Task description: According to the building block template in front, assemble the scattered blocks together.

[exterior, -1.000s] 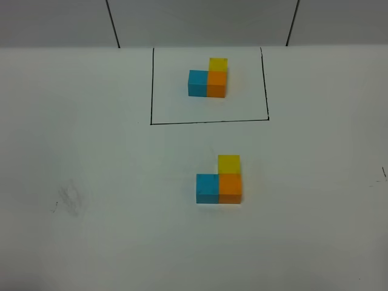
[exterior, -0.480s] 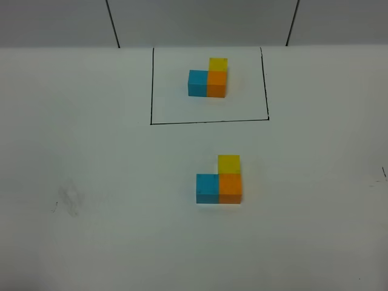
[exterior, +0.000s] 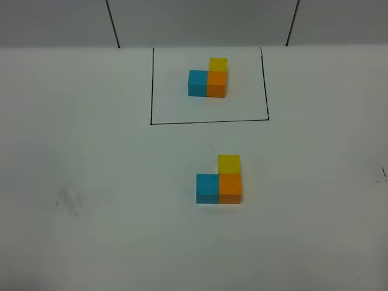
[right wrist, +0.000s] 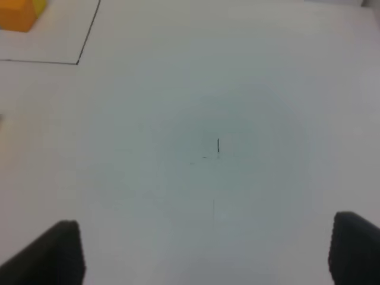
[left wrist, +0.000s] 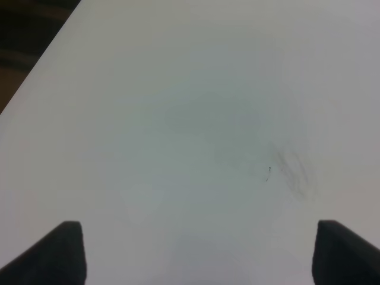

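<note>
The building block template sits at the back of the exterior high view inside a thin black frame [exterior: 209,122]: a blue cube [exterior: 197,83], an orange cube [exterior: 216,83] and a yellow cube [exterior: 218,64] behind the orange one. The scattered blocks stand together nearer the front in the same L shape: blue [exterior: 207,188], orange [exterior: 230,188] and yellow [exterior: 228,163], touching. Neither arm shows in the exterior high view. My left gripper [left wrist: 202,255] is open and empty over bare table. My right gripper [right wrist: 205,252] is open and empty; the template's orange cube [right wrist: 18,15] shows at the edge of its view.
The white table [exterior: 91,157] has a faint grey smudge [exterior: 70,200] at the front left, also in the left wrist view [left wrist: 294,172]. A small black mark [right wrist: 218,145] lies under the right gripper. Two dark seams [exterior: 112,24] run up the back wall.
</note>
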`<state>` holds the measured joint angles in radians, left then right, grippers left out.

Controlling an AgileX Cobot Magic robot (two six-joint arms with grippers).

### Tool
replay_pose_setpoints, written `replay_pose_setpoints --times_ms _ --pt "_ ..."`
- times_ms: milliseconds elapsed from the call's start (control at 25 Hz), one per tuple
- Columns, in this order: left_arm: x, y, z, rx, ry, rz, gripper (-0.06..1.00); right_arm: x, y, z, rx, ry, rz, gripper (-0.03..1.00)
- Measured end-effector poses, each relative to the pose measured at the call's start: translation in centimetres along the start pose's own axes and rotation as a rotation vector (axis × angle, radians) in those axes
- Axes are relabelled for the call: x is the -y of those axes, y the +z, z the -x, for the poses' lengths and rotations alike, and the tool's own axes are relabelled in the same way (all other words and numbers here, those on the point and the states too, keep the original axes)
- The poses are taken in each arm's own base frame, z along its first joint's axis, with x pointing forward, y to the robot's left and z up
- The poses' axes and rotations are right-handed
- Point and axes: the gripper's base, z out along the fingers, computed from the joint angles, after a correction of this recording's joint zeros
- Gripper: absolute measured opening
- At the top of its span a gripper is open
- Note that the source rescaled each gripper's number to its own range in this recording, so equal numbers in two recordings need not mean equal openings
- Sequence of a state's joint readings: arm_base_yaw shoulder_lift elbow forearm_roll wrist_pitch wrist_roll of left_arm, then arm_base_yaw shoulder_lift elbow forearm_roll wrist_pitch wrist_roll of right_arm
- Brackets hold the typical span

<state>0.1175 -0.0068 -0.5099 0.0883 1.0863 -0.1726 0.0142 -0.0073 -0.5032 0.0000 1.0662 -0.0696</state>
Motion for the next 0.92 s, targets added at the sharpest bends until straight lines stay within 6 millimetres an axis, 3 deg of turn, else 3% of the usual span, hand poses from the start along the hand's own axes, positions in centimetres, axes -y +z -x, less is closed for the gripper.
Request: replay_pose_setpoints --times_ms 920 --pt "0.0 0.0 0.0 0.0 0.001 0.0 0.74 0.0 0.0 -0.01 -0.001 0.0 0.0 0.2"
